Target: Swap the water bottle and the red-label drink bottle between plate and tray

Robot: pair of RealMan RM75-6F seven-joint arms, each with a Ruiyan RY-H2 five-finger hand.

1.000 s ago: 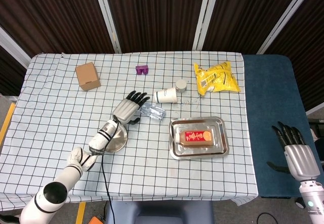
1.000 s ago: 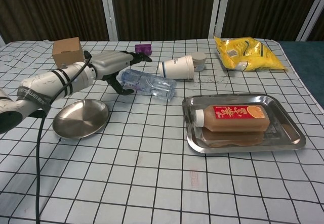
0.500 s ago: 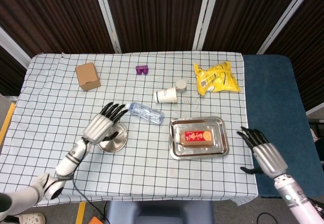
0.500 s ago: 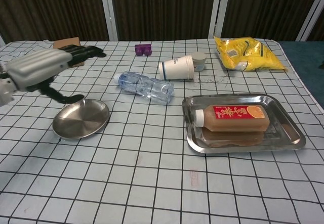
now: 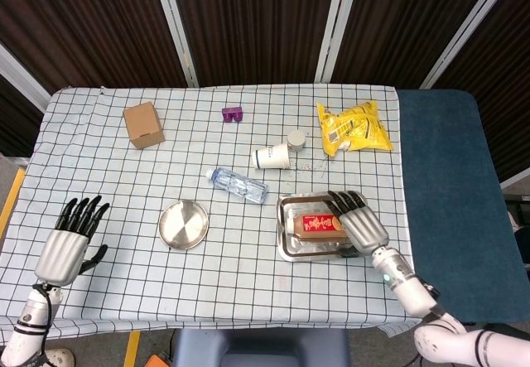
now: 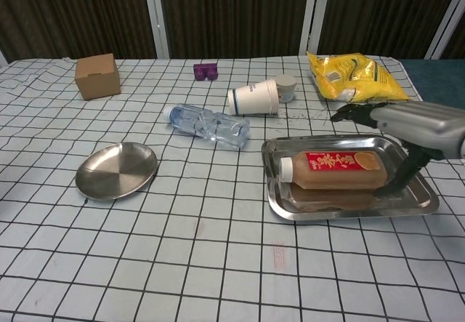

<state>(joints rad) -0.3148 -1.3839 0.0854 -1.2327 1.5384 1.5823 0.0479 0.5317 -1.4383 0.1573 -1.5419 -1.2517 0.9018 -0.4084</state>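
The clear water bottle (image 5: 238,185) (image 6: 207,124) lies on its side on the tablecloth between the plate and the tray. The round metal plate (image 5: 184,224) (image 6: 116,171) holds nothing. The red-label drink bottle (image 5: 317,226) (image 6: 334,169) lies flat in the steel tray (image 5: 286,247) (image 6: 341,211). My right hand (image 5: 356,218) (image 6: 407,127) hovers over the tray's right half at the bottle's base end, fingers stretched out and thumb pointing down beside the bottle, gripping nothing. My left hand (image 5: 70,239) hangs at the table's near-left edge, fingers spread and empty; the chest view does not show it.
At the back stand a cardboard box (image 5: 143,124) (image 6: 97,75) and a purple block (image 5: 232,114). A tipped paper cup (image 5: 272,156) (image 6: 254,97) with a small lid beside it lies behind the water bottle. A yellow snack bag (image 5: 354,127) (image 6: 356,76) lies behind the tray.
My left hand let go of the water bottle and drew back to the near-left edge. My right hand came in from off the table's right side to above the tray.
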